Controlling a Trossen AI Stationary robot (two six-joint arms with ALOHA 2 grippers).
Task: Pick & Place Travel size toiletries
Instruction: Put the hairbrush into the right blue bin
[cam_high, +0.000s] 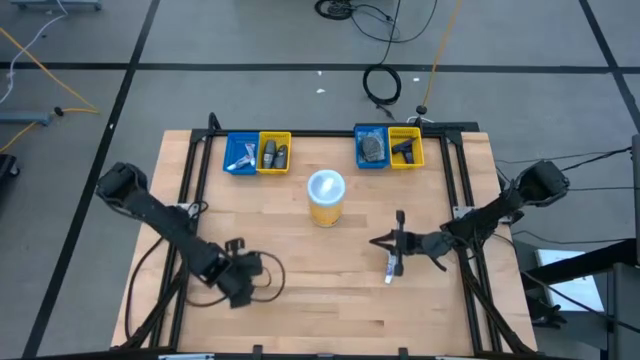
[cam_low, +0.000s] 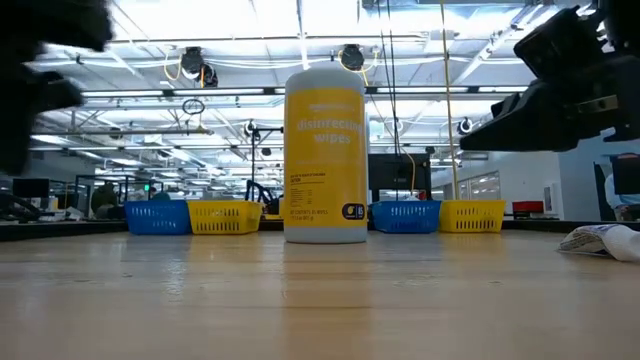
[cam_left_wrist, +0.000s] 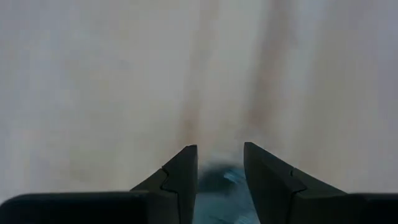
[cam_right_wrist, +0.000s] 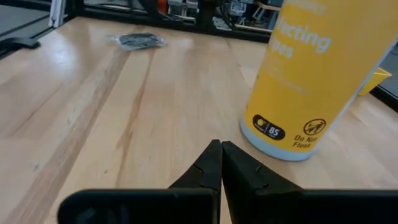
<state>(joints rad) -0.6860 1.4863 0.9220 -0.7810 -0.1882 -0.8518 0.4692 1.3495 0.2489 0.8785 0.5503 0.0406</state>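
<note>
A white tube with a blue end (cam_high: 392, 266) lies flat on the table, also in the low view as the tube (cam_low: 602, 239). My right gripper (cam_high: 378, 240) (cam_right_wrist: 221, 149) hangs shut just above and beside it, pointing toward the table's left. A dark clear-wrapped packet (cam_right_wrist: 138, 41) lies on the wood farther left. My left gripper (cam_high: 236, 272) (cam_left_wrist: 221, 155) is low over the near left part of the table, partly open above a dark wrapped item (cam_left_wrist: 221, 182). More toiletries lie in the far bins. My left gripper has nothing between its two fingers. The fingers point down at the table from above. The item is on the wood.
A tall yellow wipes canister (cam_high: 326, 196) (cam_low: 326, 155) (cam_right_wrist: 311, 81) stands mid-table. Two pairs of blue and yellow bins (cam_high: 240, 153) (cam_high: 274, 152) (cam_high: 371, 147) (cam_high: 406, 147) sit along the far edge. A black frame (cam_high: 455, 180) borders the table.
</note>
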